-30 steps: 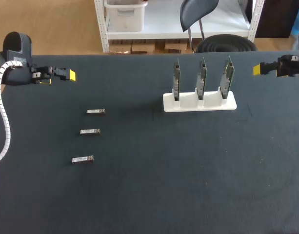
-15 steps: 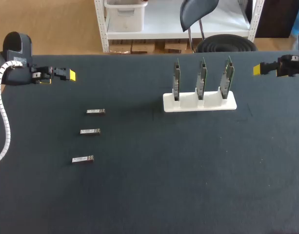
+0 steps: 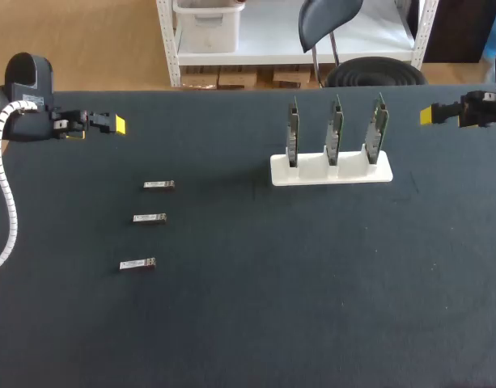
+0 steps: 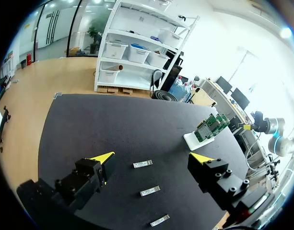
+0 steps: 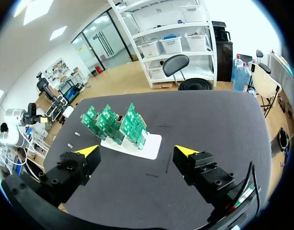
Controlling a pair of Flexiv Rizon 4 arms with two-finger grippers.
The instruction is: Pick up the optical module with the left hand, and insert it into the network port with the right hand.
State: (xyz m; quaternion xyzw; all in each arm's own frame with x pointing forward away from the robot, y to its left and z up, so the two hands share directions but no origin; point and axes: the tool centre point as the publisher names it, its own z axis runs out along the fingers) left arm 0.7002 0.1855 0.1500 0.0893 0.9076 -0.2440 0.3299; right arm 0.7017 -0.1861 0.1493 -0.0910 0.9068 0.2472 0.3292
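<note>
Left end effector [image 4: 153,156] and right end effector [image 5: 136,149] gape; modules [image 3: 149,218] seemingly untouched.

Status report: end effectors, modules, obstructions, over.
Left end effector open, right end effector open, both empty. Three optical modules flat on table. Nothing blocks the card rack.

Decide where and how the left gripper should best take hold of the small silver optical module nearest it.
Probably from straight above, the left gripper closing across the two long sides of the small silver optical module at mid-length. It lies flat on the black table, thin and long, well apart from its neighbours.
</note>
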